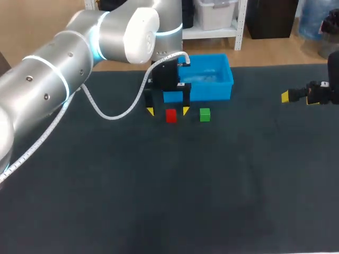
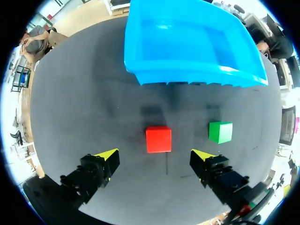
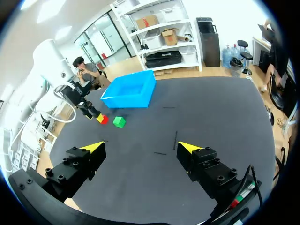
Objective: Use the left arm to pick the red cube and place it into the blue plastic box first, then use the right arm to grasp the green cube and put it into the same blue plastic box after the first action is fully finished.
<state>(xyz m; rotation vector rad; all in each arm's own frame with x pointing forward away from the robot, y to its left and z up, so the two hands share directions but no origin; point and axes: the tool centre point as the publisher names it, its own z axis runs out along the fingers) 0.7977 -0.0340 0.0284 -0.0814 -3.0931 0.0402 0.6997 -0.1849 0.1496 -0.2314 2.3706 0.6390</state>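
Observation:
The red cube (image 1: pixel 170 116) (image 2: pixel 158 139) (image 3: pixel 103 119) lies on the dark table just in front of the blue plastic box (image 1: pixel 209 78) (image 2: pixel 187 44) (image 3: pixel 129 90). My left gripper (image 1: pixel 168 110) (image 2: pixel 155 153) hovers open above it, one yellow tip on each side, touching nothing. The green cube (image 1: pixel 205 114) (image 2: pixel 220 131) (image 3: pixel 119 122) sits a little to the right of the red one, beside the left gripper's right finger. My right gripper (image 1: pixel 296 97) (image 3: pixel 140 146) hangs open and empty at the table's right side, far from both cubes.
The box stands near the table's far edge (image 1: pixel 275 66) and looks empty inside. The left arm (image 1: pixel 63 63) and its white cable (image 1: pixel 114 112) cross the table's left part. Dark table surface (image 1: pixel 185 185) stretches out in front.

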